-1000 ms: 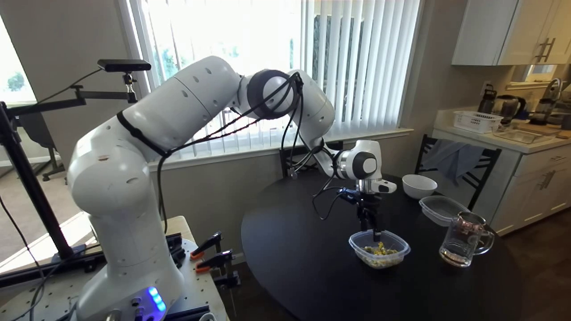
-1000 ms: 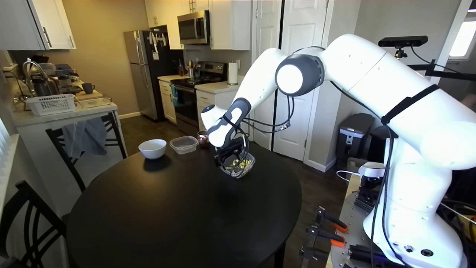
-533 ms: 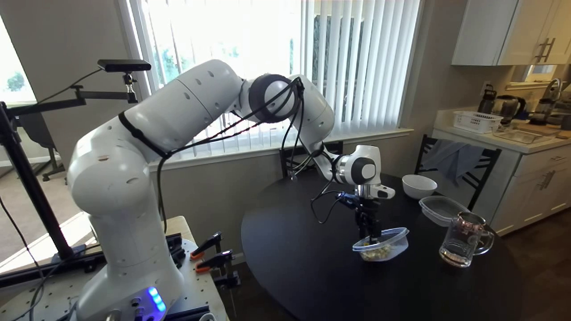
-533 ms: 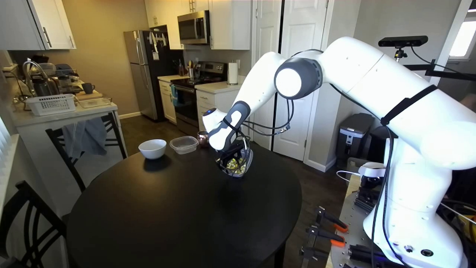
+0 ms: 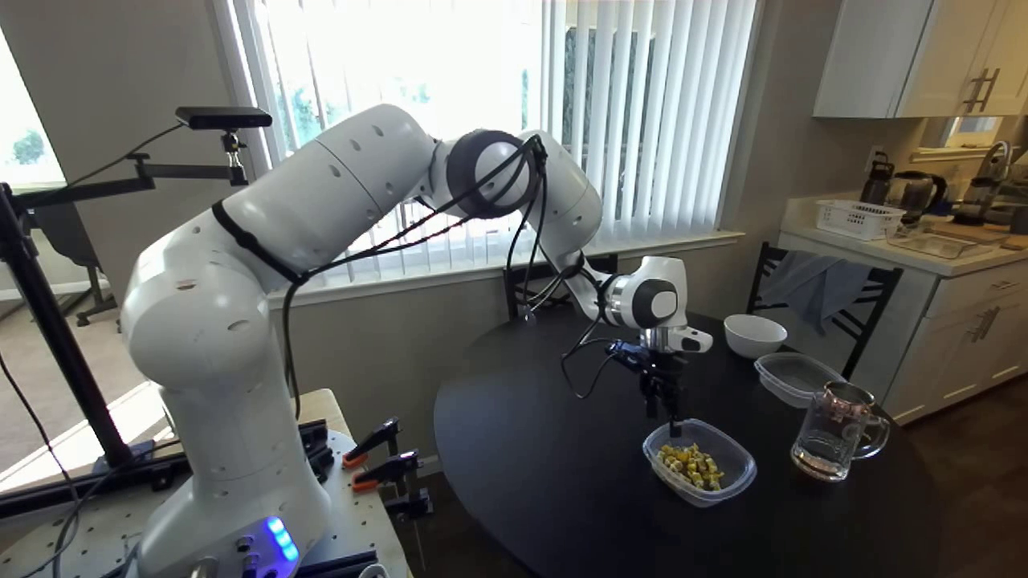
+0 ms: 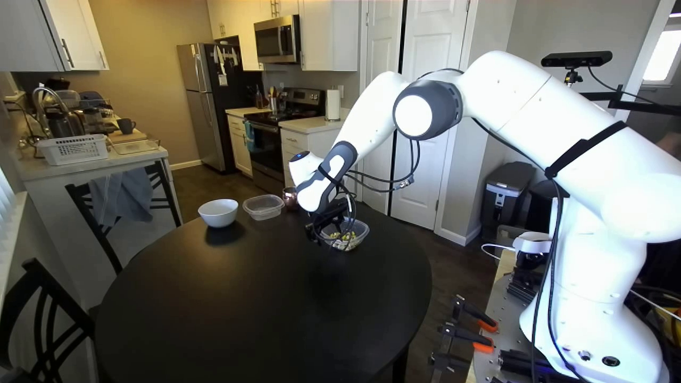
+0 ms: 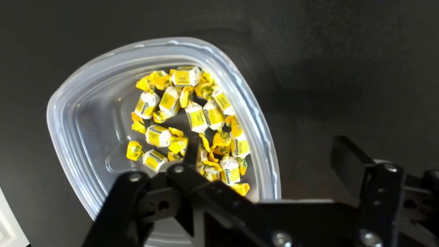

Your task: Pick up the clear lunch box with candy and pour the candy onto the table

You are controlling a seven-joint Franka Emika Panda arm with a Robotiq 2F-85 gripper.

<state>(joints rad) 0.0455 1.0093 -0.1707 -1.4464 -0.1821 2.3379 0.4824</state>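
Glossy plastic lunch box [image 7: 106, 120]; smooth table [image 6: 255, 303], faintly shiny.

A clear, shallow box [image 7: 92, 113] with rounded corners sits on the dark round table [image 6: 239, 308], mouth up, whether quite level I cannot tell. Inside, candy [image 7: 196, 118] in yellow-and-white wrappers lies bunched toward one wall.

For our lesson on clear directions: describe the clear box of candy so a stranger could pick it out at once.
Start with the large round black table. At the gripper, look for a see-through plastic box with rounded corners. A similar clear container sits between the white bowl and the glass mug, but this box holds a cluster of yellow-and-white wrapped candy.
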